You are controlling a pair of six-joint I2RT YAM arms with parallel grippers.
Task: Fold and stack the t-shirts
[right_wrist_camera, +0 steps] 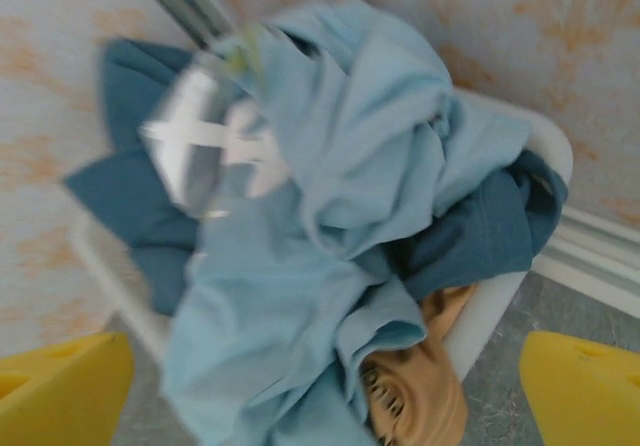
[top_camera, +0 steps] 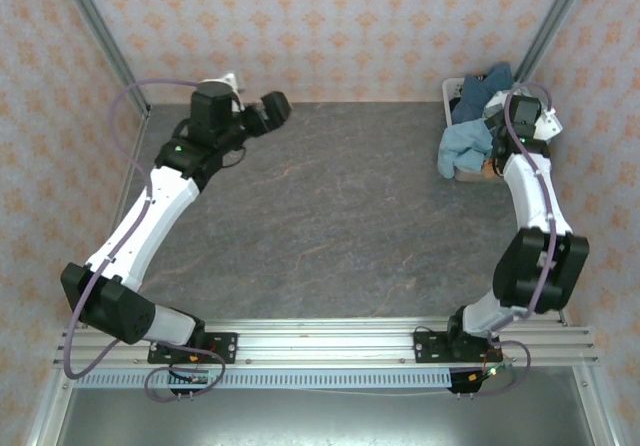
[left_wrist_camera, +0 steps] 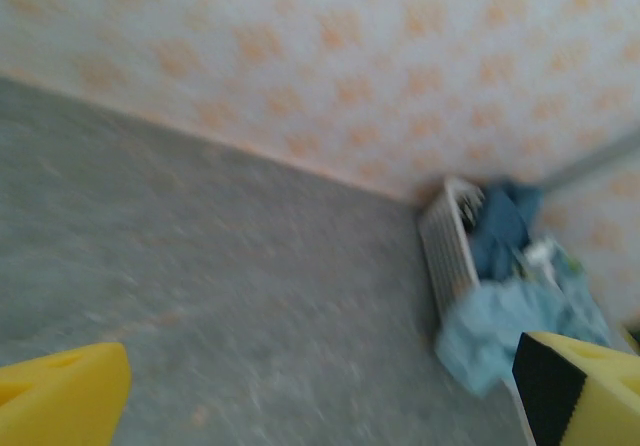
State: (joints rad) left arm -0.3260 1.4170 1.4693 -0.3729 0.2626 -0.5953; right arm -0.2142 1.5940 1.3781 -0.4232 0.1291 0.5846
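**Right gripper** (right_wrist_camera: 320,396): the jaws are spread wide and nothing is held; its yellow fingertips (right_wrist_camera: 60,391) are seen at either side of the heap. Directly before it, a light sky-blue t-shirt (right_wrist_camera: 330,226) is piled crumpled in the white basket (right_wrist_camera: 545,151), with a blurred white print at its upper left. Darker blue t-shirts (right_wrist_camera: 485,231) are bunched beneath and behind it, and a tan garment (right_wrist_camera: 425,396) is exposed at the near rim. The basket is set at the far right corner of the table (top_camera: 340,226), with the light shirt draped over its rim.

**Left gripper** (left_wrist_camera: 320,396): the jaws are likewise spread wide and empty. It is held above the table's far left, well apart from the basket.
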